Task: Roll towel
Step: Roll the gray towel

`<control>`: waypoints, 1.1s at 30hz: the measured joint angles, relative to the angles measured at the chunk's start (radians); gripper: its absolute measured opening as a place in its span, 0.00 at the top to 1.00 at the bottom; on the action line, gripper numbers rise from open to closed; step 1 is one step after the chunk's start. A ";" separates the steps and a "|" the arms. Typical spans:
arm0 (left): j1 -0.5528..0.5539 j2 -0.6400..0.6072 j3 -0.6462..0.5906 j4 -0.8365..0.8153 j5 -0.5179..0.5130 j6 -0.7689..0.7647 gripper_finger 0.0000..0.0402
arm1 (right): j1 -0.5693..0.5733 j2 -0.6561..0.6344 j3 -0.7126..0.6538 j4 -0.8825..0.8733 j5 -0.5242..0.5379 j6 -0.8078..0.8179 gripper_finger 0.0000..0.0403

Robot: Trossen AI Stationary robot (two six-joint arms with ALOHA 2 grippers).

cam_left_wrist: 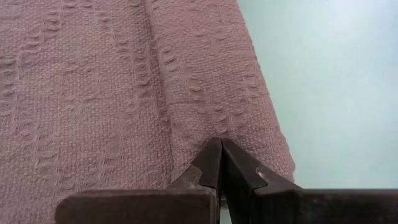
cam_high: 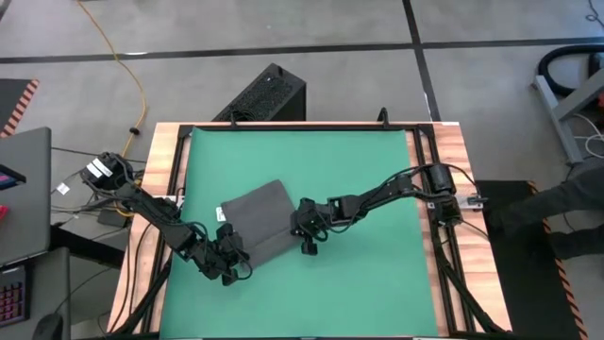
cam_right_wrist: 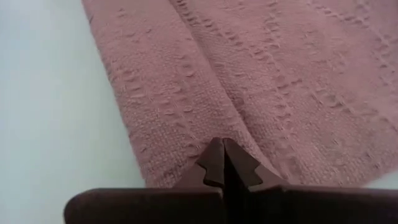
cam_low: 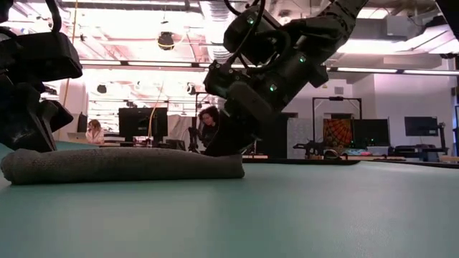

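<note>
The dark grey towel (cam_high: 257, 219) lies on the green mat (cam_high: 359, 179), left of the middle, with its near edge turned over into a low thick band (cam_low: 122, 165). My left gripper (cam_high: 236, 253) is shut at the band's left end. My right gripper (cam_high: 302, 232) is shut at its right end. Each wrist view shows its own shut fingertips, left (cam_left_wrist: 219, 148) and right (cam_right_wrist: 222, 147), against the ribbed cloth. A small white tag shows at the towel's left edge. My left gripper pinches the towel's turned-over near edge (cam_left_wrist: 214, 127) near its left end between its two shut fingertips, slanting down from the near left. The cloth puckers at the tips and lies on the mat. My right gripper pinches the same turned-over edge (cam_right_wrist: 224, 124) near its right end between its two shut fingertips, slanting down from the right. The cloth lies on the mat; how many layers are held, I cannot tell.
Bare green mat lies to the towel's right and far side. The wooden table rim (cam_high: 453, 189) and black rails frame the mat. A black box (cam_high: 269, 94) stands on the floor beyond the far edge. People sit at desks in the room behind (cam_low: 93, 132).
</note>
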 joint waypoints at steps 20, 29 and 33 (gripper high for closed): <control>-0.003 -0.002 0.005 -0.040 0.035 0.104 1.00 | -0.046 0.036 0.002 -0.045 -0.039 0.106 0.88; 0.011 -0.004 0.007 -0.065 0.040 0.218 1.00 | -0.009 0.036 0.000 -0.045 -0.002 0.105 0.87; 0.029 -0.005 0.008 -0.068 0.049 0.246 1.00 | 0.014 0.016 -0.002 -0.042 0.063 0.071 0.86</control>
